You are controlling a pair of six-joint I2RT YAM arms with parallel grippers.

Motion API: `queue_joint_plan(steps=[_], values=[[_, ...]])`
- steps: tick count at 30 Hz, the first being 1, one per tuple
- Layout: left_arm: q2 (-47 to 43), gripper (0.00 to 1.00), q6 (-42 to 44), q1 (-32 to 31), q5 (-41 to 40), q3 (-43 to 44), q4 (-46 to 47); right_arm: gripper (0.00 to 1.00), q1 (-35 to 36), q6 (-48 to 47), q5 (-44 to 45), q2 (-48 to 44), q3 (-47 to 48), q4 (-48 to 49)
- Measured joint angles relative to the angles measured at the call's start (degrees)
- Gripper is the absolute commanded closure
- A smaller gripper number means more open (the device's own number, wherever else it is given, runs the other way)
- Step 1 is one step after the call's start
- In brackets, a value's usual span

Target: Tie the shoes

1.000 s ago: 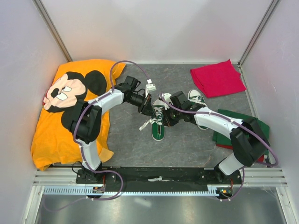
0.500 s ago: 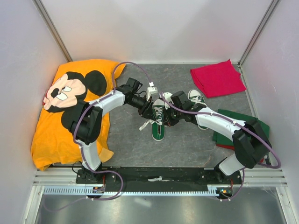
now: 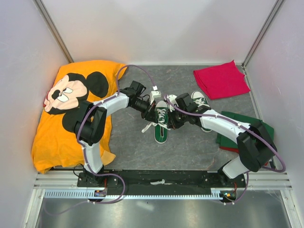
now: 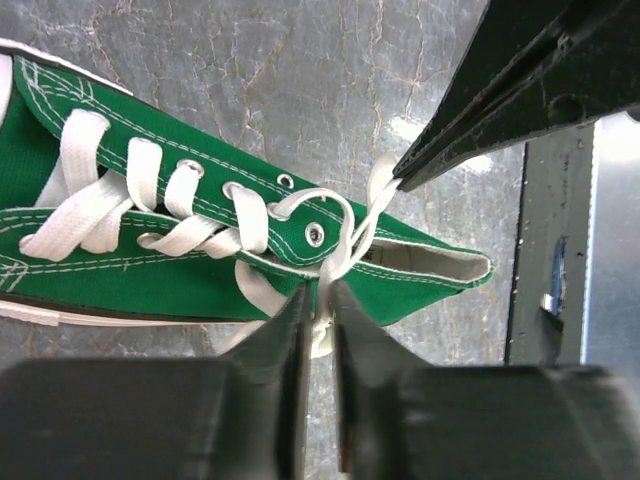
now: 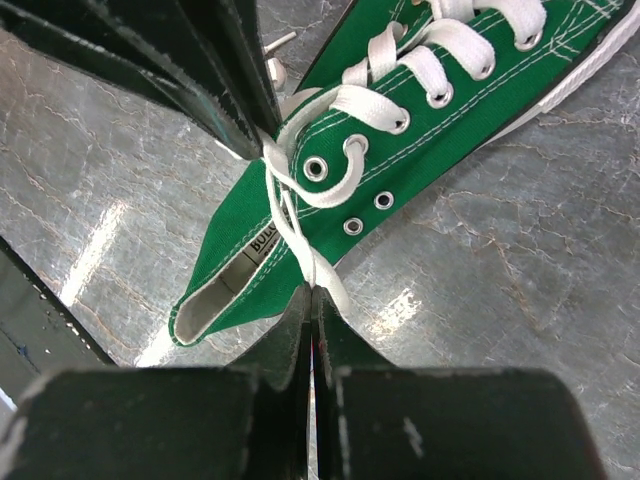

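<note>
A printed orange cloth with a cartoon mouse face [image 3: 71, 109] covers the left edge of the grey stone-patterned desk [image 3: 133, 147], from the far left corner almost to the near one. At the desk's middle, the left gripper [image 4: 318, 300] has its jaws pinched on the white lace [image 4: 345, 235] of a green canvas sneaker with a white sole [image 3: 161, 127], whose heel faces the near edge. A label [image 5: 258, 245] inside the heel opening starts "BUL"; the lace hides the rest. The right gripper [image 5: 312, 296] has its jaws clamped on the lace from the other side. The second green sneaker [image 3: 199, 99] sits just right, partly behind the right arm. A folded red cloth [image 3: 221, 80] lies in the far right corner and a folded green cloth [image 3: 227, 137] at the right edge. Bare desk shows along the near edge.
</note>
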Motion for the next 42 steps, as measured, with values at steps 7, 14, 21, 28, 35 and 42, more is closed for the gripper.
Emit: queue_joint_plan(steps=[7,14,21,28,35,42], values=[[-0.04,0.97,-0.85,0.00,2.58,0.00,0.11,1.00,-0.07,0.04,-0.13,-0.22,-0.04,0.00],[-1.49,0.97,-5.42,0.00,5.05,-0.15,2.38,1.00,-0.20,1.38,0.11,-0.22,-0.02,1.22],[-2.62,0.96,-7.82,0.00,6.14,-0.74,3.96,1.00,-1.40,5.16,0.22,-0.39,-0.55,7.17],[-2.62,0.95,-9.68,0.00,6.43,-1.64,5.05,1.00,-2.58,10.36,-2.47,-0.13,-3.45,15.08],[-2.64,0.94,-15.19,0.00,6.51,-5.38,10.12,1.00,-5.84,18.21,-8.79,3.54,-10.58,28.28],[-3.52,0.93,-19.08,0.00,6.49,-8.31,13.92,1.00,-8.72,29.35,-16.33,6.01,-17.99,47.15]])
